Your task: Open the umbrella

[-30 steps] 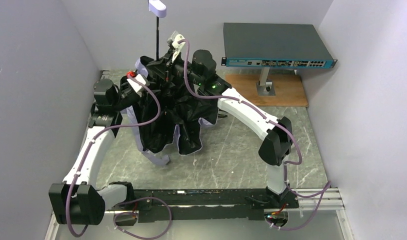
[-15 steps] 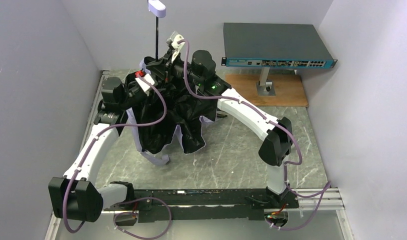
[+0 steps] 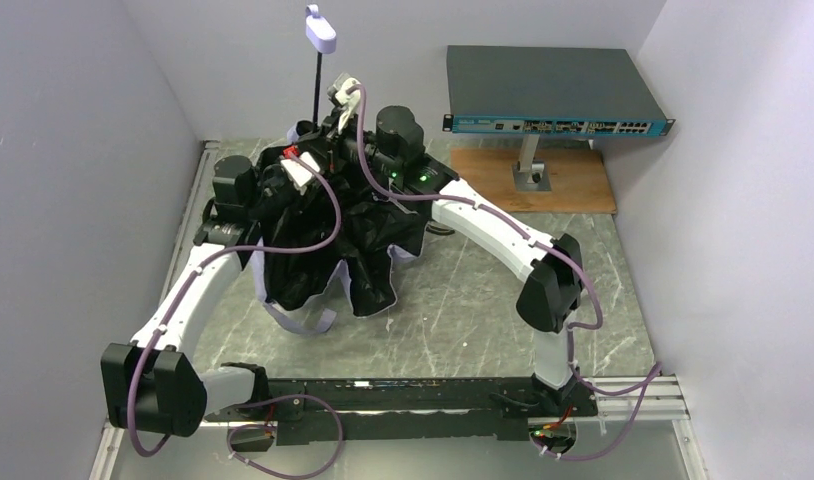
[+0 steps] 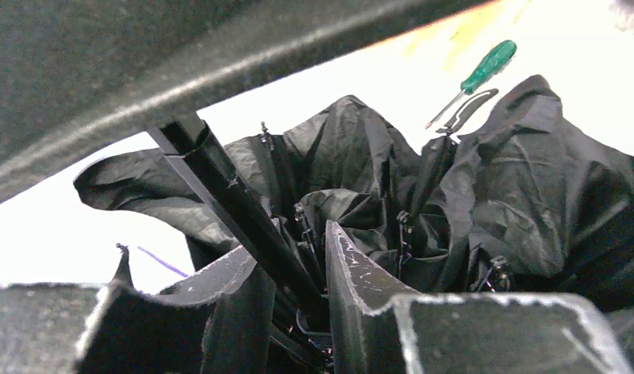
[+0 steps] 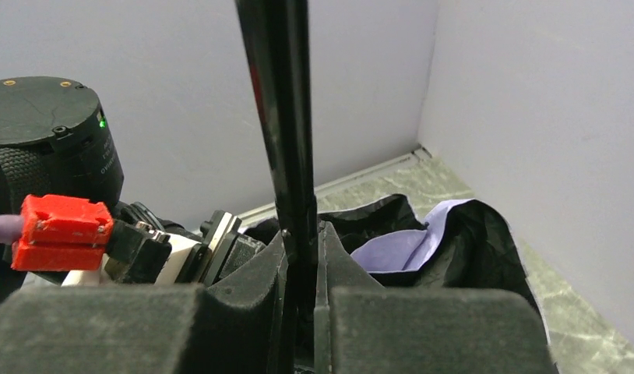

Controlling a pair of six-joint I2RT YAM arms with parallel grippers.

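Umbrella (image 3: 333,235) stands handle-up near the far left corner of the tabletop (image 3: 483,300), its thin black shaft (image 3: 316,85) clamped tight in the right gripper (image 5: 301,241). The left gripper (image 4: 294,253) straddles the same shaft among the ribs; whether it grips cannot be told. Canopy unopened, black lining slumped in folds, lilac edging showing, pale handle (image 3: 320,30) on top; green marbled surface, plain grey walls, network switch (image 3: 543,85) on a stand at far right.

Right fingers (image 5: 341,269) clamped tight, left fingers (image 4: 361,273) close together.
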